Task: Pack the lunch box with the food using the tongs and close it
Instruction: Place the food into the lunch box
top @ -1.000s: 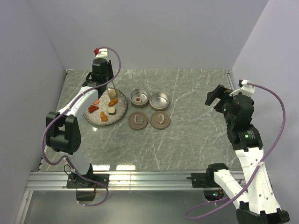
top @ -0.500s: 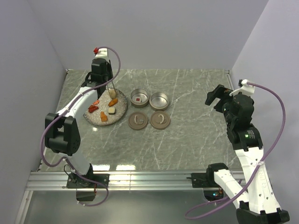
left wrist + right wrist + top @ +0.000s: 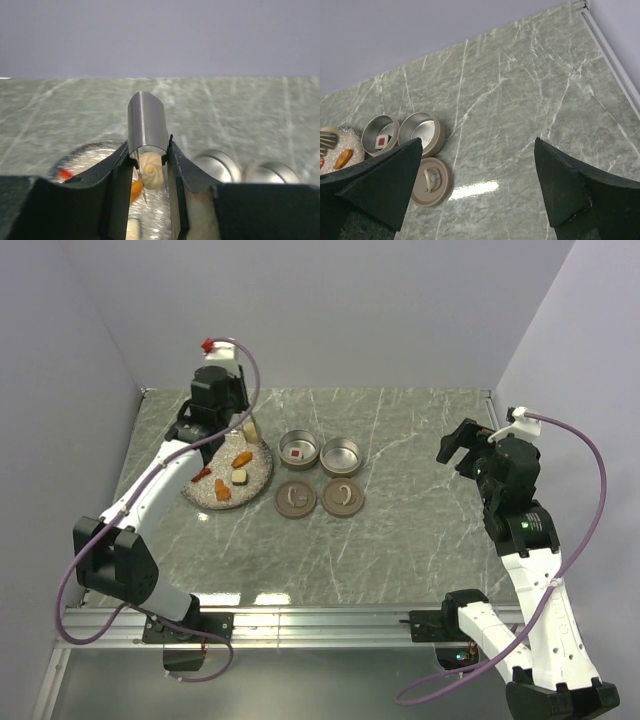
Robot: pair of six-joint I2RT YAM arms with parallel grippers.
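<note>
— Which step is this?
— Carrying a piece across. The left gripper (image 3: 148,150) is clamped on the tongs (image 3: 146,120), whose tips pinch a pale food piece (image 3: 151,170) above the plate's (image 3: 258,472) far edge; the other pieces (image 3: 242,458) lie on it.
— The right gripper (image 3: 478,142)?
— Spread wide, holding nothing, well apart.
— Next?
— I'd swing to the tin with the red piece (image 3: 299,466) or the bare tin (image 3: 341,452), holding the squeeze until over it

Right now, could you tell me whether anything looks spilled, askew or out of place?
Nothing stands out. The food sits on the plate, one piece is in the left tin, both lids lie flat in front, and the left claw grips the tongs around a cream piece.
</note>
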